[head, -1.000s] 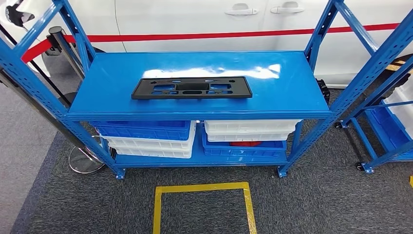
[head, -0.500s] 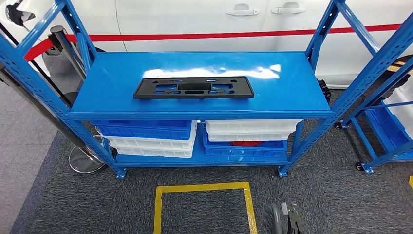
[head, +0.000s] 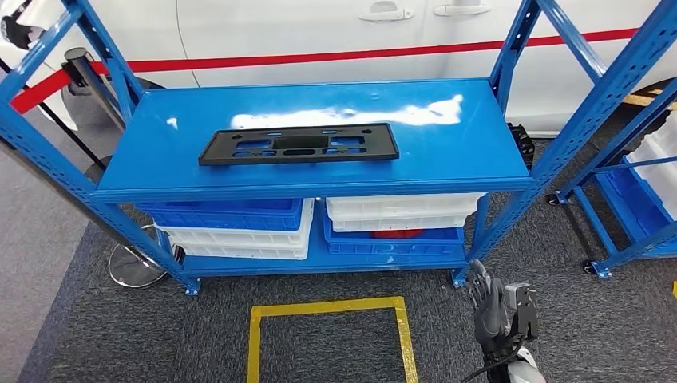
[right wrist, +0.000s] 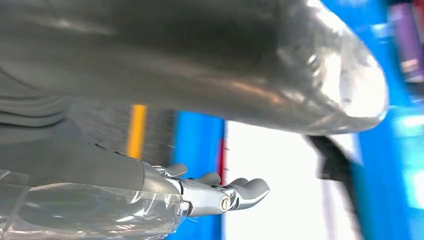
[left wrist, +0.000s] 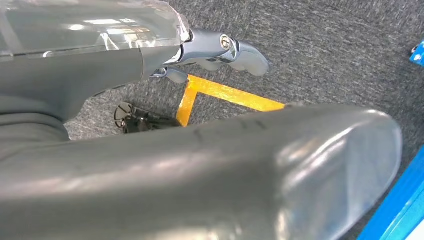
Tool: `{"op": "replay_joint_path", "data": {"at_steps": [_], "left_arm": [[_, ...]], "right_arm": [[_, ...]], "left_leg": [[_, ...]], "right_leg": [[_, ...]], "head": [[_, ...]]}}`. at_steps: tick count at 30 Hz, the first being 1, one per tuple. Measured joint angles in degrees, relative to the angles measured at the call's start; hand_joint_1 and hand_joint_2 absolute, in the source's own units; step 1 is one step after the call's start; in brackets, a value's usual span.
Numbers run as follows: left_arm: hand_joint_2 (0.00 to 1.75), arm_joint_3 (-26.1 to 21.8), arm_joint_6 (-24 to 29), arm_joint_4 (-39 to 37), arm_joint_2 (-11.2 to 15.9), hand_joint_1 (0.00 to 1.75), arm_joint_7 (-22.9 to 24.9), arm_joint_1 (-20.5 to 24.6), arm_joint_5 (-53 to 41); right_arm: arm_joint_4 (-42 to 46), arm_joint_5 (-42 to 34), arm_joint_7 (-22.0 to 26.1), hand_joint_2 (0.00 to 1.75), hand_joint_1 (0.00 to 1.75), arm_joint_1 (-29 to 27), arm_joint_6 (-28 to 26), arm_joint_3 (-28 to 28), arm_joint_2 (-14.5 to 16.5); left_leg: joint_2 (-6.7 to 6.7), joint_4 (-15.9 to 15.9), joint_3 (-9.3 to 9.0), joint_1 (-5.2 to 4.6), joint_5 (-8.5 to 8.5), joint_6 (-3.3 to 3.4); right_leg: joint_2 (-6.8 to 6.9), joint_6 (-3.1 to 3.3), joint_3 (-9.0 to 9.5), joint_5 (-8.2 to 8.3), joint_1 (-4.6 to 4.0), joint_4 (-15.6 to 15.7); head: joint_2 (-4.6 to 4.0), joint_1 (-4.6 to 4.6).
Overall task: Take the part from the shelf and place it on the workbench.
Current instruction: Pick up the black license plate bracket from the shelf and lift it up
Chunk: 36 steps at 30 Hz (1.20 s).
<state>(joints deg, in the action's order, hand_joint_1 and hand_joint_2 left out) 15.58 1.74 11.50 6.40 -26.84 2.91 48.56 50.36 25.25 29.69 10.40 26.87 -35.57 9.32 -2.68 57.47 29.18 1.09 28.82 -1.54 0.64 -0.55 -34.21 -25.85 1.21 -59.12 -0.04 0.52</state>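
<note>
- Since the earlier head frames, the right hand (head: 501, 313) has risen from the bottom edge into fuller view, and the whole scene has slid a little left and tilted slightly, so the camera has shifted, not the shelf (head: 479, 167).
- Head view: the part (head: 298, 144), a flat black plate with cut-outs, lies untouched on the shelf's top board, left of centre and nearer the front edge than the back. The right hand hangs low over the carpet, off the shelf's front right post, fingers apart and holding nothing.
- Head view, room: bins (head: 403, 214) fill the tier below, and blue uprights stand at each corner. The front edge is open, so I judge a straight reach over it safest, clear of the right post.
- Left wrist view: the left hand (left wrist: 220, 50) hangs over carpet and yellow tape (left wrist: 225, 95), fingers loosely curled but apart, nothing in them.
- Right wrist view: the right hand's fingers (right wrist: 235, 190) are spread and empty; the background is blurred blue and white.
- Step in hand: raise both hands to the plate's short ends; being thin and flat, it probably needs fingers slid under an edge.
</note>
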Motion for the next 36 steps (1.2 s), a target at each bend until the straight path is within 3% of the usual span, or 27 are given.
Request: {"op": "replay_joint_path", "data": {"at_steps": [2,4,5,6,7,8,10,11,12,16,18,20,21,22,23,25,27,30,32,35,36], "left_arm": [[0.00,0.17,0.09,-0.03,-0.09,0.00,0.16,0.01,0.01],[0.00,0.32,0.20,-0.13,-0.15,0.00,0.38,-0.12,0.01],[0.00,0.35,0.25,-0.19,-0.20,0.00,0.54,-0.24,0.01],[0.00,0.38,0.31,-0.23,-0.27,0.00,0.69,-0.37,0.01],[0.00,0.43,0.40,-0.27,-0.34,0.00,0.83,-0.48,0.00],[0.00,0.47,0.50,-0.28,-0.40,0.00,0.95,-0.55,-0.01],[0.00,0.57,0.75,-0.38,-0.46,0.00,1.12,-0.60,-0.03],[0.00,0.63,0.83,-0.45,-0.46,0.00,1.21,-0.56,-0.04],[0.00,0.70,0.89,-0.51,-0.49,0.00,1.31,-0.52,-0.07],[0.00,1.04,0.94,-0.57,-0.79,0.00,1.82,-0.46,-0.19],[0.00,1.30,0.97,-0.58,-0.99,0.00,2.06,-0.49,-0.30],[0.00,1.61,0.99,-0.59,-1.13,0.00,2.26,-0.50,-0.43],[0.00,1.78,0.99,-0.59,-1.21,0.00,2.38,-0.51,-0.47],[0.00,1.94,0.99,-0.59,-1.31,0.00,2.52,-0.52,-0.49],[0.00,2.10,0.99,-0.59,-1.41,0.00,2.67,-0.52,-0.51],[0.00,2.39,0.99,-0.60,-1.67,0.00,2.91,-0.51,-0.55],[0.00,2.73,0.98,-0.67,-1.85,0.00,3.09,-0.48,-0.58],[0.00,3.31,0.97,-0.85,-2.14,0.00,3.31,-0.45,-0.62],[0.00,3.59,0.95,-1.00,-2.35,0.00,3.50,-0.44,-0.70],[0.00,3.95,0.86,-1.16,-2.50,0.00,3.97,-0.48,-0.85],[0.00,4.13,0.83,-1.18,-2.54,0.00,4.18,-0.53,-0.90]], "right_arm": [[3.83,-1.68,0.54,0.00,0.00,0.03,1.02,1.36,0.16],[7.91,-3.43,1.11,0.00,0.00,0.04,2.16,2.91,0.38],[9.77,-4.22,1.34,0.00,0.00,-0.02,2.73,3.70,0.50],[11.63,-5.01,1.56,0.00,0.00,-0.10,3.29,4.46,0.62],[13.61,-5.81,1.76,0.00,0.00,-0.20,3.85,5.27,0.77],[15.68,-6.64,1.99,0.00,0.00,-0.26,4.39,6.07,0.89],[19.86,-8.32,2.52,0.00,0.00,-0.30,5.40,7.68,1.09],[21.85,-9.11,2.77,0.00,0.00,-0.31,5.89,8.41,1.19],[23.84,-9.88,3.01,0.00,0.00,-0.37,6.37,9.10,1.27],[31.96,-12.85,4.00,0.00,0.00,-0.78,8.17,11.89,1.65],[35.92,-14.22,4.48,0.00,0.00,-1.00,8.91,13.61,1.73],[39.73,-15.68,4.90,0.00,0.00,-1.39,9.42,15.52,1.74],[41.48,-16.39,5.08,0.00,0.00,-1.65,9.60,16.40,1.73],[43.24,-17.15,5.33,0.00,0.00,-1.91,9.81,17.28,1.70],[45.01,-17.92,5.58,0.00,0.00,-2.10,10.06,18.13,1.68],[48.76,-19.55,6.10,0.00,0.00,-2.36,10.54,19.97,1.63],[52.48,-21.08,6.64,0.00,0.00,-2.80,11.04,22.04,1.60],[57.87,-23.21,7.41,0.00,0.00,-3.81,11.78,25.23,1.47],[61.42,-24.64,7.93,0.00,0.00,-4.27,12.28,27.39,1.38],[65.93,-26.56,8.67,0.00,0.00,-5.30,12.57,30.58,1.10],[67.06,-27.02,8.91,0.00,0.00,-5.85,12.44,31.67,0.85]], "left_leg": [[0.91,3.33,1.43,0.21,2.23,-0.37],[1.85,11.22,5.39,0.20,5.78,-0.34],[2.01,14.91,7.42,0.17,6.84,-0.27],[2.10,17.05,8.80,0.13,6.88,-0.14],[2.13,16.83,9.11,0.09,5.65,0.07],[2.17,14.31,8.33,0.03,3.45,0.38],[2.47,6.70,5.48,-0.24,-1.04,1.19],[2.62,3.80,4.35,-0.39,-2.11,1.46],[2.76,2.22,3.80,-0.56,-2.42,1.64],[2.59,0.75,3.34,-0.47,-2.71,2.43],[2.34,0.27,3.09,-0.31,-2.99,2.90],[2.24,0.26,3.11,-0.33,-2.99,3.07],[2.22,0.29,3.11,-0.34,-2.96,3.06],[2.21,0.34,3.08,-0.33,-2.92,3.02],[2.21,0.44,3.03,-0.33,-2.84,2.94],[2.21,0.71,2.93,-0.39,-2.56,2.59],[2.19,0.95,2.95,-0.55,-2.31,2.06],[2.11,0.77,2.81,-0.53,-2.12,1.07],[2.18,2.87,3.63,-0.40,-0.49,0.45],[2.26,13.06,8.26,-0.28,4.67,-0.01],[2.26,15.82,9.53,-0.27,5.56,-0.08]], "right_leg": [[-0.20,0.84,0.16,0.01,0.02,0.20],[-0.46,1.38,0.23,-0.09,-0.24,0.21],[-0.66,1.53,0.27,-0.14,-0.44,0.20],[-0.89,1.64,0.34,-0.18,-0.64,0.19],[-1.14,1.74,0.49,-0.25,-0.83,0.17],[-1.38,1.79,0.71,-0.32,-0.99,0.17],[-1.74,1.76,1.04,-0.53,-1.27,0.11],[-1.88,1.62,1.01,-0.60,-1.36,0.04],[-1.97,1.41,0.87,-0.60,-1.38,0.00],[-1.87,0.19,0.40,-1.14,-1.24,-0.71],[-1.51,-0.33,-1.65,-3.96,-1.05,-5.30],[-1.34,-0.74,-5.25,-7.20,-0.81,-12.65],[-1.31,-0.90,-6.41,-7.69,-0.68,-14.94],[-1.26,-1.00,-6.62,-7.10,-0.56,-15.23],[-1.17,-1.02,-5.63,-5.47,-0.45,-13.14],[-0.72,-0.80,-1.86,-1.82,-0.42,-5.48],[-0.48,-0.29,0.42,-0.36,-0.69,-0.56],[-0.72,0.59,0.54,-0.31,-0.84,0.18],[-0.77,1.28,0.82,0.00,-0.59,0.80],[-0.75,1.90,1.01,0.06,-0.60,1.11],[-0.78,1.95,1.02,0.02,-0.66,1.08]], "head": [[0.00,0.05],[0.00,0.11],[0.00,0.10],[0.00,0.11],[0.00,0.11],[0.00,0.10],[0.00,0.09],[0.00,0.08],[0.00,0.06],[0.00,-0.02],[0.00,-0.17],[0.00,-0.27],[0.00,-0.28],[0.00,-0.28],[0.00,-0.29],[0.00,-0.29],[0.00,-0.25],[0.00,-0.23],[0.00,-0.20],[0.00,-0.12],[0.00,-0.12]]}}
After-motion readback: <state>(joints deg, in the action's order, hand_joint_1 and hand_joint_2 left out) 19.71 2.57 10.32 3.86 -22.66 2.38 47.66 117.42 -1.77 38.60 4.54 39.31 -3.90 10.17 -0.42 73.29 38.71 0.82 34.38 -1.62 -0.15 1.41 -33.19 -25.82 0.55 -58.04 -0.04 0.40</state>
